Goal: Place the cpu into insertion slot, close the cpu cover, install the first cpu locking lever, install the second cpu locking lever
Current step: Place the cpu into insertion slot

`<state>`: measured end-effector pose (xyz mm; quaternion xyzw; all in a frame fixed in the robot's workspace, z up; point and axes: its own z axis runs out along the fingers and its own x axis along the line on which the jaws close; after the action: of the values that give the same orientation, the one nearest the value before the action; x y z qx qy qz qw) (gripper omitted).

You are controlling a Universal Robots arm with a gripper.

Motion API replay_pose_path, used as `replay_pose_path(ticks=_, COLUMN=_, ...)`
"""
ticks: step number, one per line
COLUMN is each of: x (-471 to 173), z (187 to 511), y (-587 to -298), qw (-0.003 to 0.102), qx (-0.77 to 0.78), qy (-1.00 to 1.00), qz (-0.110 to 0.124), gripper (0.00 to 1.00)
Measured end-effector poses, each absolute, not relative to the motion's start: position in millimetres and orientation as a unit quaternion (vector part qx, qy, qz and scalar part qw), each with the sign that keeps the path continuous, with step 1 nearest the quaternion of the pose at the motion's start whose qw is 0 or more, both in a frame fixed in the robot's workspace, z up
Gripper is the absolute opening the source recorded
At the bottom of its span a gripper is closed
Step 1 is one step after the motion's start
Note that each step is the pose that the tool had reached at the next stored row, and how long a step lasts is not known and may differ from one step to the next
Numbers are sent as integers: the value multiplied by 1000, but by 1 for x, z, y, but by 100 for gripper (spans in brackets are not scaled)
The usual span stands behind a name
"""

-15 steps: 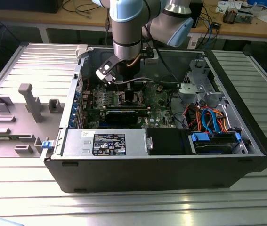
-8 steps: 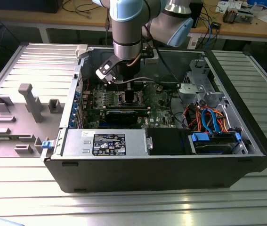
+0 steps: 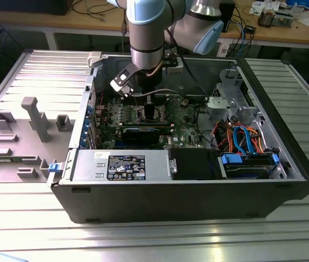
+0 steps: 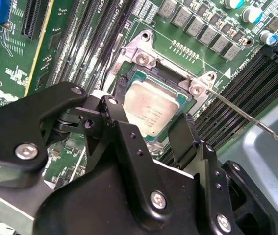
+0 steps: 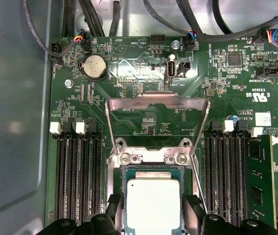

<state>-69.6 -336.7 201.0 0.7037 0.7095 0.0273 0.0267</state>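
Note:
The cpu [image 5: 153,203], a dull silver square, lies flat in the insertion slot [image 5: 151,157] on the green board. In both wrist views my gripper [image 5: 154,211] hangs over it, open, one black finger [image 5: 115,209] on each side of the chip with a small gap. The cpu cover [image 5: 158,99], a thin silvery frame, stands swung up and open behind the slot. A thin wire locking lever [image 4: 246,117] sticks out from the slot's corner, raised off the board. In the exterior view the gripper [image 3: 150,105] is low inside the computer case [image 3: 176,204].
Black memory slots [image 5: 77,176] flank the socket on both sides, one stick fitted [image 5: 259,181]. Cables [image 5: 217,29] run past the board. The power supply [image 3: 121,166] and drive cage [image 3: 249,164] line the case front. Grey fixtures [image 3: 34,117] stand on the table at the exterior view's left.

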Motion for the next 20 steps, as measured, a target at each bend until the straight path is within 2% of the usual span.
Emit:
replay_pose_path(ticks=7, x=-70, z=221, y=-336, qw=27, qx=704, qy=709, qz=27, gripper=60)
replay_pose_path(ticks=9, x=-69, z=222, y=-336, qw=27, qx=704, qy=709, qz=27, gripper=47)
replay_pose_path(ticks=10, x=-68, z=222, y=-336, qw=28, qx=704, qy=709, qz=26, gripper=47)
replay_pose_path(ticks=11, x=-67, z=226, y=-336, qw=30, qx=704, qy=710, qz=23, gripper=35)
replay_pose_path(ticks=12, x=-66, z=229, y=-336, qw=33, qx=704, qy=710, qz=20, gripper=29)
replay_pose_path(ticks=13, x=-66, z=236, y=-336, qw=37, qx=703, qy=710, qz=15, gripper=17)
replay_pose_path(ticks=14, x=-65, z=240, y=-336, qw=41, qx=703, qy=710, qz=12, gripper=11)
replay_pose_path(ticks=20, x=-64, z=256, y=-336, qw=55, qx=702, qy=710, qz=-4, gripper=11)
